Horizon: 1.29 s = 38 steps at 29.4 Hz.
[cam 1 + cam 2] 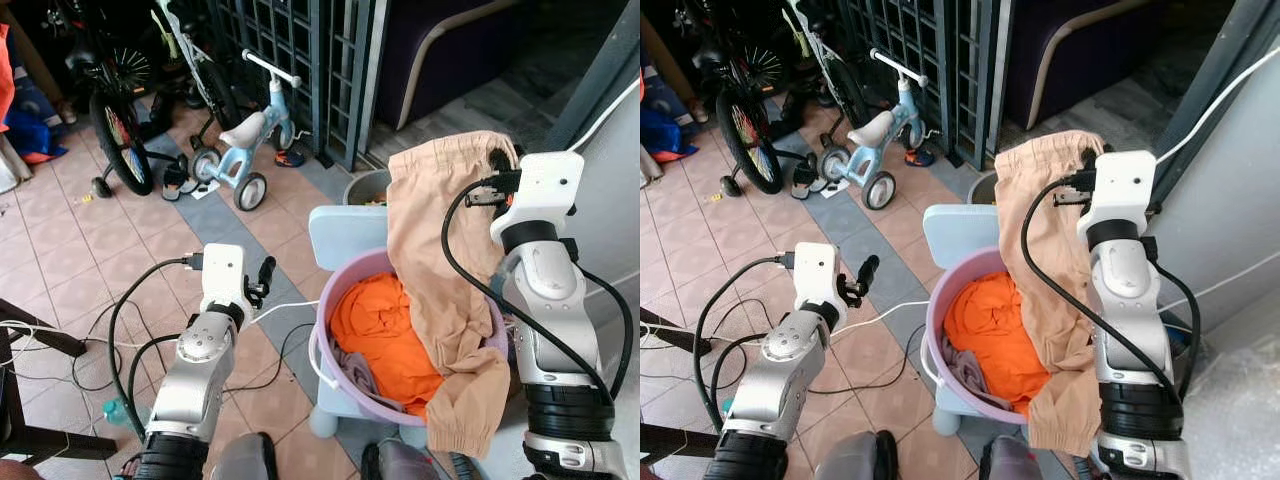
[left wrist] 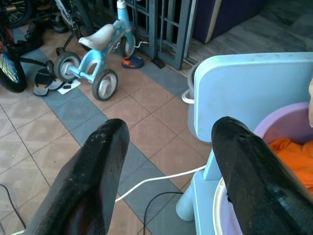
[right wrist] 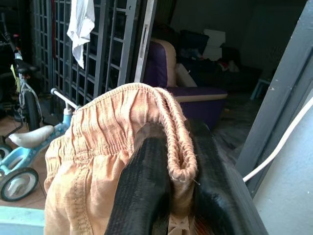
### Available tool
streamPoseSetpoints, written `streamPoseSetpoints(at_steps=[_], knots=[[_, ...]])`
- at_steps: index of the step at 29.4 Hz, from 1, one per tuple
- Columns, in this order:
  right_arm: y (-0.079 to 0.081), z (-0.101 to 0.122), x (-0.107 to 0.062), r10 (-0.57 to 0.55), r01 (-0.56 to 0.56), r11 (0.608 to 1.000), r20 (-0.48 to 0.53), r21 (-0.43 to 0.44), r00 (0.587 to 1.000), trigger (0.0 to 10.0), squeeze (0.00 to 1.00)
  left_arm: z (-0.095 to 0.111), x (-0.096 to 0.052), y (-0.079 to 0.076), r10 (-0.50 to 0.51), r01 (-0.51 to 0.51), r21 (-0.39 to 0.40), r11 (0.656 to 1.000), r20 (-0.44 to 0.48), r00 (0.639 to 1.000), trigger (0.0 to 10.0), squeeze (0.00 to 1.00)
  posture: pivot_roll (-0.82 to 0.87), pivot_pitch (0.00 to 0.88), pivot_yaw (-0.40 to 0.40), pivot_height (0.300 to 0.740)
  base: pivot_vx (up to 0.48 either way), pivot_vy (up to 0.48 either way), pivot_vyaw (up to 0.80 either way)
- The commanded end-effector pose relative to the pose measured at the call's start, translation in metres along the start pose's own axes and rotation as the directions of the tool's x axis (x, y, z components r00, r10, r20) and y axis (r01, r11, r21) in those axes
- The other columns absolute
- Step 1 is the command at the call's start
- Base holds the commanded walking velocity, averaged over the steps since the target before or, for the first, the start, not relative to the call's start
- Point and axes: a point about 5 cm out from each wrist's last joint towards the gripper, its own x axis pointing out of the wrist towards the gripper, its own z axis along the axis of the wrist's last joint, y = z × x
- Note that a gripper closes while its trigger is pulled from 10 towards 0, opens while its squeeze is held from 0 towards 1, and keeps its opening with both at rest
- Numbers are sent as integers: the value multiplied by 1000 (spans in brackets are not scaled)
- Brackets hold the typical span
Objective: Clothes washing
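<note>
Shorts hang by the waistband from the right gripper, lifted above the basin below it; left gripper waits wide. Next, likely carrying them to the washer.

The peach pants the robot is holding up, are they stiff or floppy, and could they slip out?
Probably floppy: the peach pants hang limp from the right gripper and fold over the purple basin. Likely light, since a pinch on the waistband holds them. They might slip, as only that edge is gripped.
</note>
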Motion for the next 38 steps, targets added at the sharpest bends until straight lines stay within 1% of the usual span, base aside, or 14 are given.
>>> streamPoseSetpoints(at_steps=[1, 12, 15, 19, 23, 26, 28, 30, 36, 38], knots=[[1, 8, 1, 13, -13, 1000, 22, -4, 1000, 10000, 0, -6, -2, 1, 3, -3, 8, 1000, -18, 1000, 10000, 0, -84, 52, 39, 740, -259, -274, 0], [7, 3, 0, 39, -39, 999, -11, 15, 999, 10000, 0, -9, -5, 1, 4, -4, 6, 1000, -24, 1000, 10000, 0, -85, 63, 30, 740, -251, -275, 0], [9, 2, -1, 45, -44, 999, -17, 16, 999, 10000, 0, -9, -5, 1, 7, -6, 2, 1000, -18, 1000, 10000, 0, -80, 62, 28, 740, 0, -270, 0], [11, 1, 0, 56, -55, 998, -23, 13, 998, 10000, 0, -8, -7, 2, 14, -15, -20, 1000, -15, 1000, 10000, 0, -80, 70, 36, 740, 0, 0, 0], [10, 1, 1, 53, -53, 999, -23, 13, 998, 10000, 0, -9, -8, 2, -7, 6, -31, 1000, -22, 1000, 10000, 0, -85, 72, 44, 740, 0, 0, 0], [10, -3, -3, 50, -49, 999, -35, 18, 998, 10000, 0, -8, -6, 3, -8, 8, -23, 1000, -20, 1000, 10000, 0, -84, 69, 47, 740, 0, 0, 0], [12, -6, -4, 53, -51, 998, -55, 36, 997, 10000, 0, -6, -5, 2, -9, 9, -28, 1000, -16, 1000, 10000, 0, -82, 70, 47, 740, 0, 0, -750], [12, -6, -3, 51, -49, 998, -58, 35, 997, 10000, 0, -6, -6, 2, -10, 10, -26, 1000, -16, 1000, 10000, 0, -81, 70, 47, 740, 0, 0, -800], [8, 1, 2, 24, -24, 1000, -16, 12, 1000, 10000, 0, -8, -7, 3, -10, 9, -45, 999, -22, 1000, 10000, 0, -82, 68, 45, 740, 0, 0, -800], [4, 4, 4, 1, -1, 1000, 0, -5, 1000, 10000, 0, -7, -7, 0, -18, 17, -59, 998, -21, 1000, 10000, 0, -84, 68, 43, 740, 0, 0, -800]])
